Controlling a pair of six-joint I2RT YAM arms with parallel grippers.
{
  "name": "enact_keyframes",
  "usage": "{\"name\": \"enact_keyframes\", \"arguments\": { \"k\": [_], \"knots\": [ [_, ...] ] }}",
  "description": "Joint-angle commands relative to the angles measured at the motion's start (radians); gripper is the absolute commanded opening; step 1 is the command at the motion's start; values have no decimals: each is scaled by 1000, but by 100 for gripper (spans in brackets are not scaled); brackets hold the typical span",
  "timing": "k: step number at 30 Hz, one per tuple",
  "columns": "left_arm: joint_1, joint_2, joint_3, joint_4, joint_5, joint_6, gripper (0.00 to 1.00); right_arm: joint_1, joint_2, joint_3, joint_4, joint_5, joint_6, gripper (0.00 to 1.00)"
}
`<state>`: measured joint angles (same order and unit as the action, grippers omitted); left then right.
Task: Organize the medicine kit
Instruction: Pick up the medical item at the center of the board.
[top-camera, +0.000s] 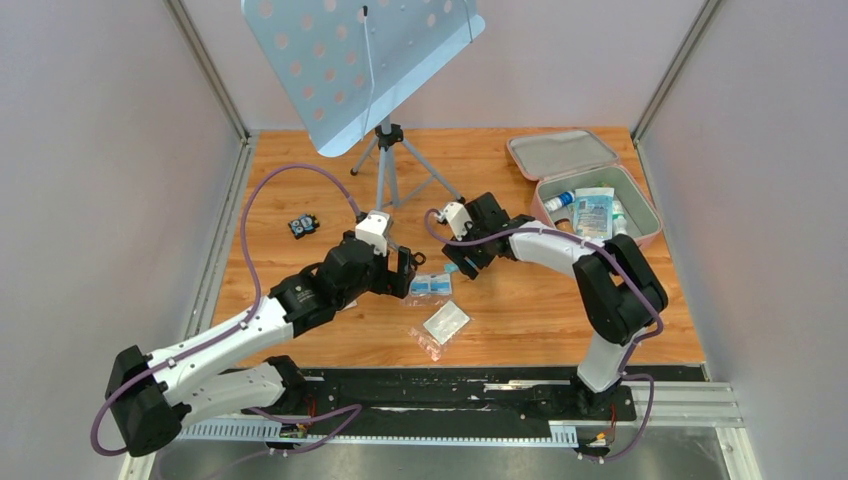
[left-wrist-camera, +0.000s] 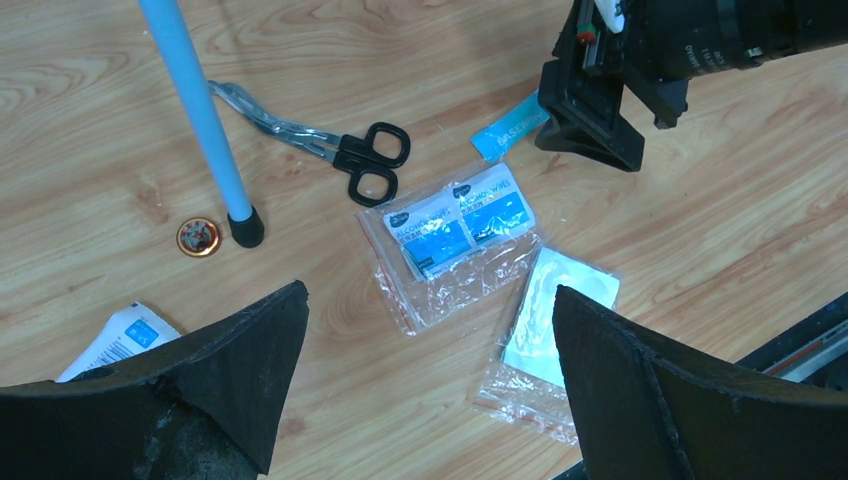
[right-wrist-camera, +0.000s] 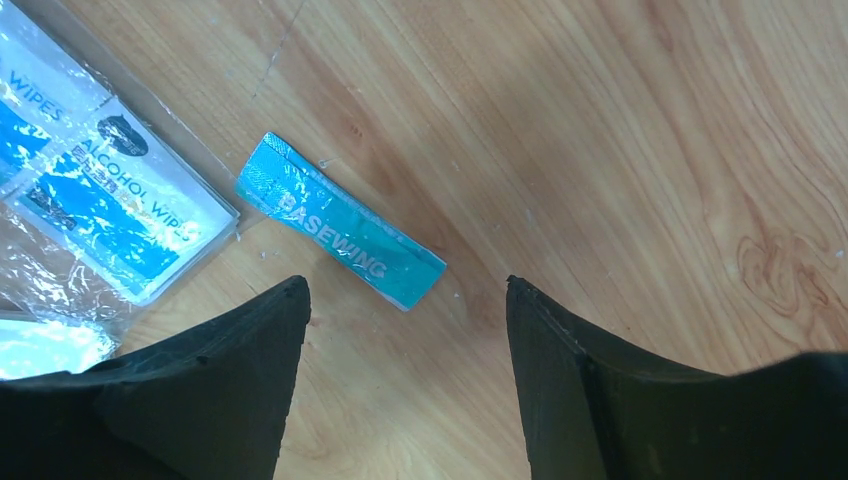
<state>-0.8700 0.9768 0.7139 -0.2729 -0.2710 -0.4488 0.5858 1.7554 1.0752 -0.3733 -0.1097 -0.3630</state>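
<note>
The pink medicine kit (top-camera: 560, 152) lies open at the back right, with a small bottle and blue-white packets inside. My left gripper (left-wrist-camera: 429, 290) is open above bare wood, just short of a clear bag of alcohol wipes (left-wrist-camera: 460, 215) and a bag with a white pad (left-wrist-camera: 555, 320). My right gripper (right-wrist-camera: 406, 282) is open and empty, hovering over one end of a teal strip packet (right-wrist-camera: 340, 222) that lies flat on the table. In the top view both grippers (top-camera: 410, 272) (top-camera: 462, 262) meet near the table's middle over these packets.
A music stand (top-camera: 360, 60) on a tripod (top-camera: 388, 165) fills the back middle; one leg (left-wrist-camera: 200, 110) ends beside a small gold tin (left-wrist-camera: 199, 237). Black-handled scissors (left-wrist-camera: 340, 150) lie near it. A white packet (left-wrist-camera: 125, 335) sits under my left finger. A small dark item (top-camera: 303, 226) lies left.
</note>
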Motion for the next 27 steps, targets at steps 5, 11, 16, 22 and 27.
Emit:
{"name": "enact_keyframes", "arguments": {
  "k": [5, 11, 16, 22, 27],
  "knots": [
    [-3, -33, -10, 11, -34, -21, 100, 5, 65, 87, 55, -52, -78, 64],
    [-4, -24, -10, 17, -25, -20, 100, 17, 116, 109, 57, -69, -68, 54],
    [-4, -30, -9, 12, -32, -16, 100, 17, 113, 96, 49, -71, -46, 43],
    [-4, -26, -9, 20, -30, -16, 100, 18, 110, 93, 32, -53, 1, 26],
    [-4, -25, -12, 27, -33, -13, 100, 20, 102, 78, 20, -21, 45, 8]
  ]
}}
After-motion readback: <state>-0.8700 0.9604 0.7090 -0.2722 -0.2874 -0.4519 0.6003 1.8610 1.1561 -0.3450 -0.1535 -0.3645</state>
